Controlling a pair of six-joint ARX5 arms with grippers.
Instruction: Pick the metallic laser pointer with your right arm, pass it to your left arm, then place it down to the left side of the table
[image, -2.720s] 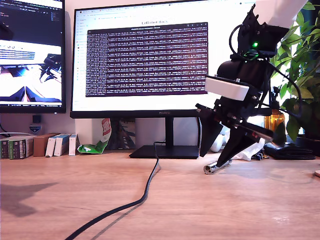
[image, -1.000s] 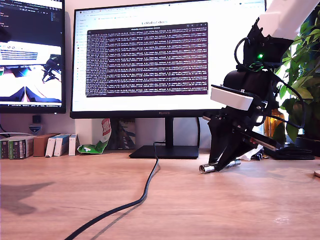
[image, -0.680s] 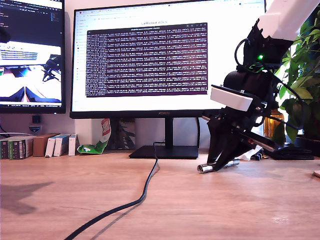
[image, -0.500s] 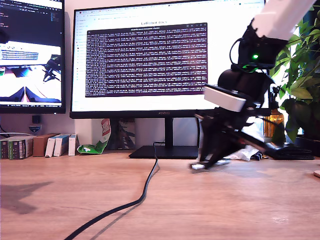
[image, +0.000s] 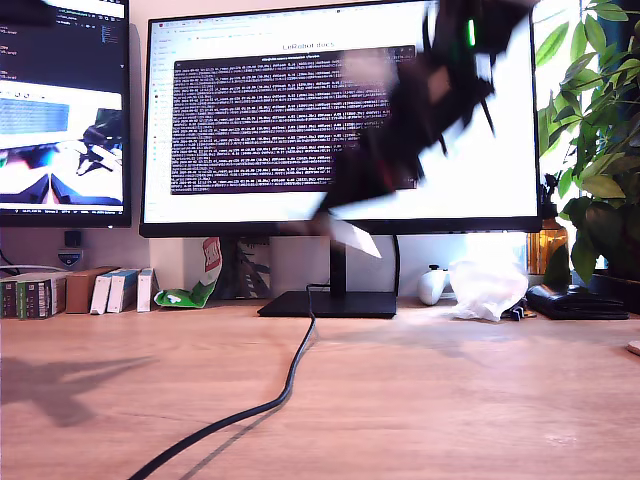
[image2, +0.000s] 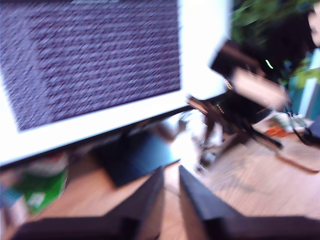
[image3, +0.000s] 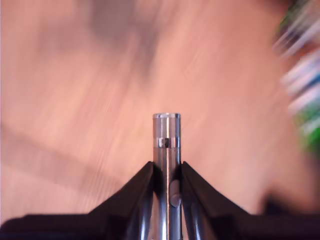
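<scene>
The metallic laser pointer (image3: 167, 131) is a shiny silver cylinder that sticks out past the black fingertips of my second gripper (image3: 167, 166), which is shut on it above the blurred wooden table (image3: 75, 100). In the exterior view the second arm (image: 410, 110) is a dark motion-blurred streak, raised in front of the big monitor (image: 250, 120). The pointer is lost in that blur. My first gripper (image2: 170, 172) shows only a thin slit between its fingers and holds nothing. It faces the blurred second arm (image2: 245, 92). The first arm is out of the exterior view.
A black cable (image: 290, 385) runs across the table (image: 450, 400) from the monitor stand (image: 330, 303). A white crumpled bag (image: 487, 288) and a plant (image: 595, 130) sit at the exterior view's right. Small boxes (image: 110, 290) and another monitor (image: 60, 110) are at its left.
My second gripper shut on the pointer lying on the table at the exterior view's right. It has since swung it up and toward that view's left, in front of the monitor.
</scene>
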